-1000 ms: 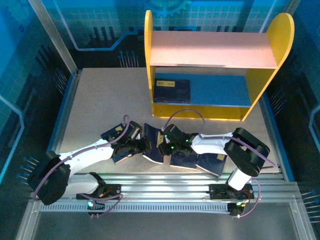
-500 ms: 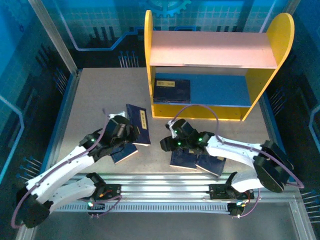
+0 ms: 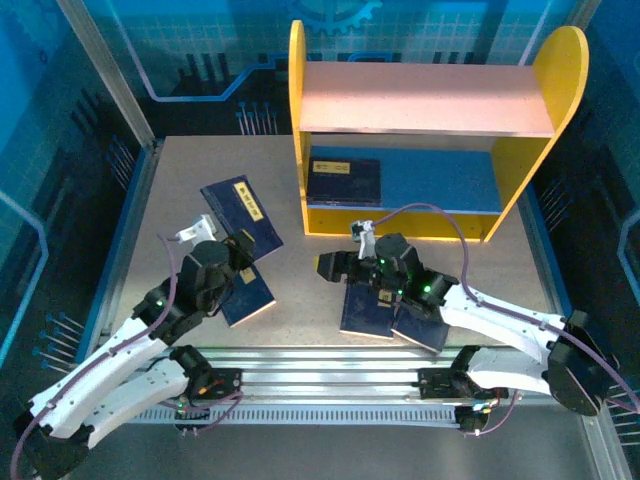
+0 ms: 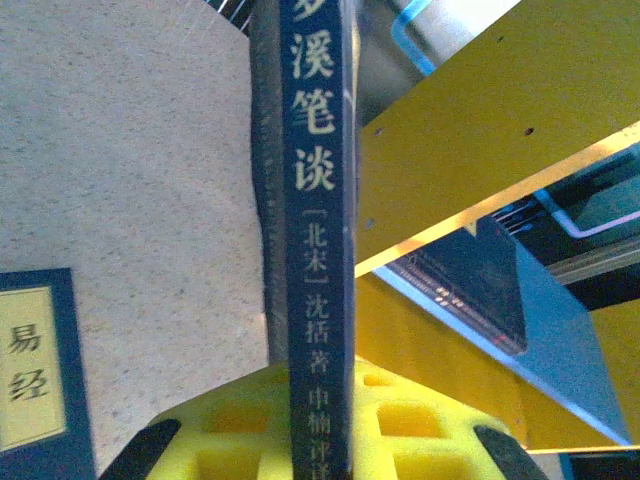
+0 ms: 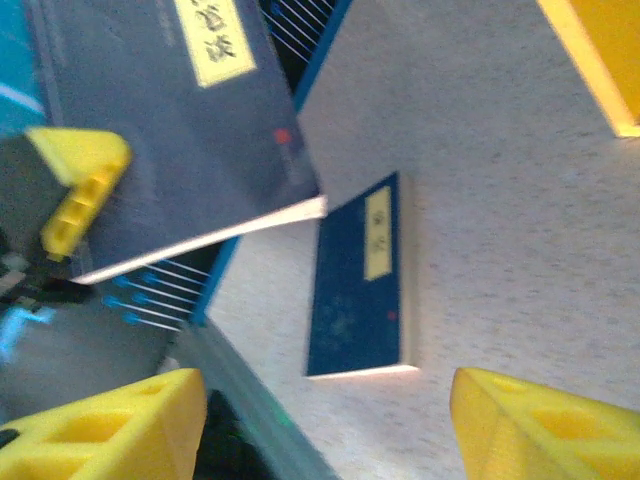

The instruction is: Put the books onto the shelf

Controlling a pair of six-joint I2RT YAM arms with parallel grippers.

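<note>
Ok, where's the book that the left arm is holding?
In the top view, the book is clamped in the left gripper over the left half of the table, just left of the shelf.

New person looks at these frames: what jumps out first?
The left gripper clamps a held book up off the table, left of the shelf. That yellow-sided shelf at the far edge has a shelved book lying flat on its blue lower board. The right gripper hangs open beside loose books near table centre.
</note>
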